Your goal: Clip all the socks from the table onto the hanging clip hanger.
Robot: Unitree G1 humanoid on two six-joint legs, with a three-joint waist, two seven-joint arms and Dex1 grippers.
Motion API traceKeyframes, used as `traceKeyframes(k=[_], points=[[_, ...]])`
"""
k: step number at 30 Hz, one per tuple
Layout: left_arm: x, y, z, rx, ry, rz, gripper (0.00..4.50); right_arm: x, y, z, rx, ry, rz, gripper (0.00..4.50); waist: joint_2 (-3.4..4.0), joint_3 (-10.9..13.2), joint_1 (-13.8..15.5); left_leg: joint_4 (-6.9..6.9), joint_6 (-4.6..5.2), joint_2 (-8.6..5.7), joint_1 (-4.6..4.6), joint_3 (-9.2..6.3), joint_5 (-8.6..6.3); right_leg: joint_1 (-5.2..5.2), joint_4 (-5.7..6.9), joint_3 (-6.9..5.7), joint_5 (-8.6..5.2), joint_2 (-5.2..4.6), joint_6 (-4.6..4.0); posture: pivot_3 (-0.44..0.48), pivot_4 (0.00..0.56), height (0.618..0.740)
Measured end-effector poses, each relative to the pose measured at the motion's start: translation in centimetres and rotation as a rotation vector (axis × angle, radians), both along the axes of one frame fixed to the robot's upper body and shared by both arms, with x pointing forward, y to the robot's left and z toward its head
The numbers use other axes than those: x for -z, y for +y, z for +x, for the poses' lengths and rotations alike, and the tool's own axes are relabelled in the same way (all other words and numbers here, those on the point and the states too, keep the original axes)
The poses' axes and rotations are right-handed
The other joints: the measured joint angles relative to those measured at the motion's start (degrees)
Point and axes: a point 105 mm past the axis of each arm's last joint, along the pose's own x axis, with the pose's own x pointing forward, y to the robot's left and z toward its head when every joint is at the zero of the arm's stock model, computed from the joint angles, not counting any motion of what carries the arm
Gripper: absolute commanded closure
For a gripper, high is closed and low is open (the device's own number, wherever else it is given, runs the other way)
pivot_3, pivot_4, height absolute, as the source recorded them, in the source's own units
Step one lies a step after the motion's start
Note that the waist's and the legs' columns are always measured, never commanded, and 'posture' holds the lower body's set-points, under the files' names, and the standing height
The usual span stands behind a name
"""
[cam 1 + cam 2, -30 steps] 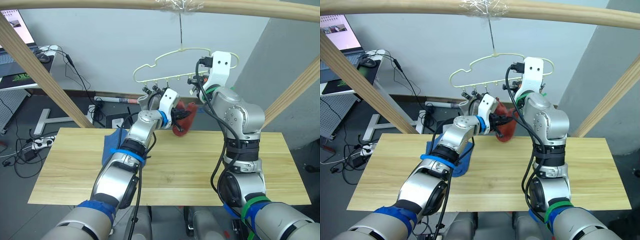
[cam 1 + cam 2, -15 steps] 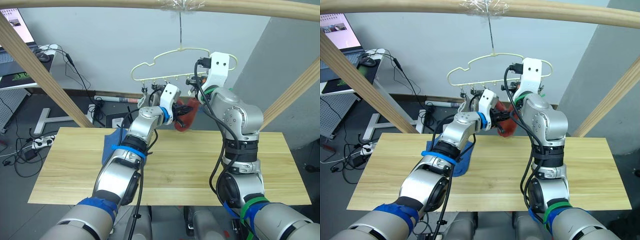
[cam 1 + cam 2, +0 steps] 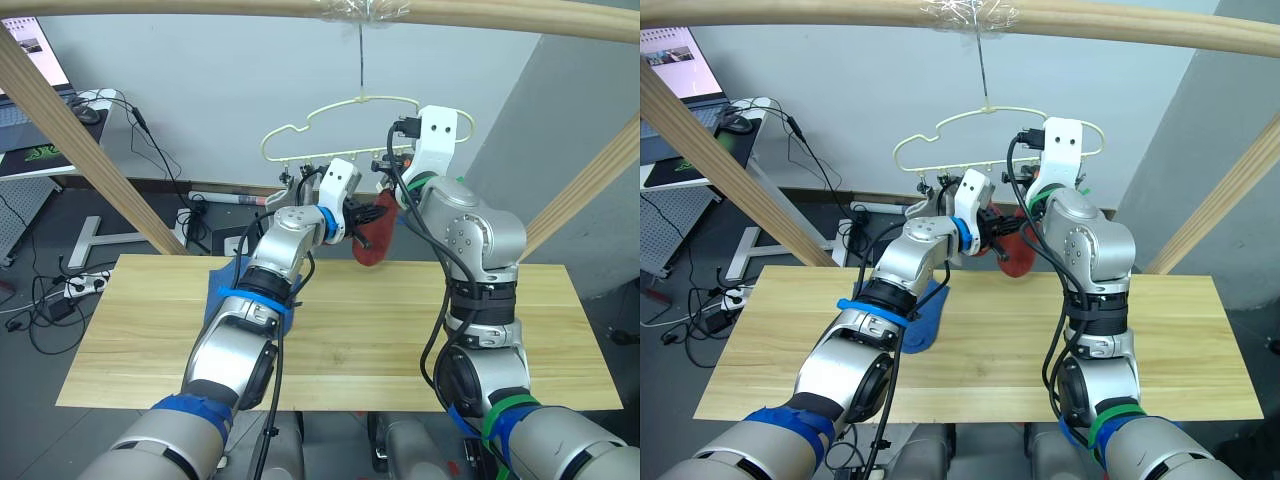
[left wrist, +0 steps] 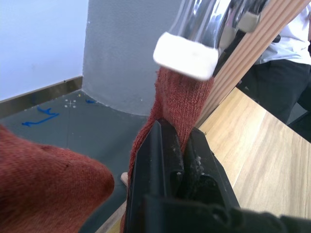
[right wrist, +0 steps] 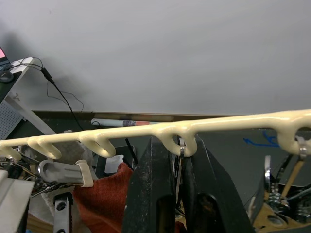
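the wide wooden tabletop (image 3: 350, 330) carries a blue sock (image 3: 923, 318) near its far left edge, partly hidden under the left arm. above the tabletop's far edge the pale yellow clip hanger (image 3: 300, 137) hangs by its thin hook from a wooden beam (image 3: 200, 8), with a row of small metal clips below its bar. the left gripper (image 4: 177, 145) is raised under the hanger, its fingers pinched tight on a rust-red sock (image 3: 376, 232) that dangles just below the clips. the right gripper (image 5: 179, 160) is up at the hanger's bar, its fingers narrow around one metal clip (image 5: 180, 151). no readable writing shows on any of these.
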Motion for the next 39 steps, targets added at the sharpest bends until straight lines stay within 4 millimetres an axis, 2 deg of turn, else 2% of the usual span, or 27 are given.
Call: traceKeyframes(k=[12,13,19,22,31,35,39], points=[[-0.3,0.0,0.0,-0.002,0.008,-0.011,4.46,0.1,0.0,0.0,-0.001,0.000,-0.002,4.50,0.00,0.00,0.02,0.03,0.02,0.00,0.01,-0.01,0.02,0.00,0.07,0.00,0.00,0.00,0.00,0.121,0.188,0.740],[-0.3,0.1,0.0,-0.002,0.008,-0.011,4.50,0.1,0.0,0.0,-0.001,0.000,-0.002,3.90,0.00,0.00,0.02,0.03,0.02,0.00,0.01,-0.01,0.02,0.00,0.08,0.00,0.00,0.00,0.00,0.121,0.188,0.740],[-0.6,0.0,-0.1,0.006,0.001,-0.026,4.50,-0.3,0.2,-0.2,-0.005,-0.015,0.002,1.86,0.00,0.00,0.08,0.04,0.03,-0.01,0.01,-0.01,0.02,0.00,0.09,0.00,0.00,0.00,0.00,0.118,0.188,0.740],[-0.9,0.0,-0.2,0.020,-0.008,-0.030,4.50,-0.3,0.1,-0.2,-0.004,-0.015,0.003,1.86,0.00,0.00,0.06,0.05,0.04,-0.01,0.02,-0.01,0.03,0.00,0.12,0.00,0.00,0.00,0.00,0.118,0.188,0.740],[-0.9,-0.1,-0.3,0.029,0.003,-0.033,1.94,-0.3,0.0,-1.0,-0.024,-0.008,0.020,1.82,0.00,0.00,0.07,0.04,0.07,-0.01,0.02,-0.03,0.05,0.00,0.13,-0.02,0.00,0.00,0.00,0.108,0.187,0.740],[-0.8,0.0,-0.7,0.050,0.001,-0.025,1.94,-0.2,-0.1,-1.7,-0.035,0.008,0.016,1.82,0.00,0.00,0.04,0.04,0.07,-0.01,0.02,-0.03,0.05,0.00,0.13,-0.01,0.00,0.00,0.00,0.097,0.186,0.740],[-1.3,0.7,-1.1,0.061,-0.014,-0.017,1.94,0.8,-0.1,-3.1,-0.081,0.040,-0.018,1.82,0.00,0.00,0.04,0.05,0.07,-0.01,0.02,-0.05,0.05,0.02,0.13,-0.02,0.00,-0.01,0.00,0.097,0.186,0.740]])
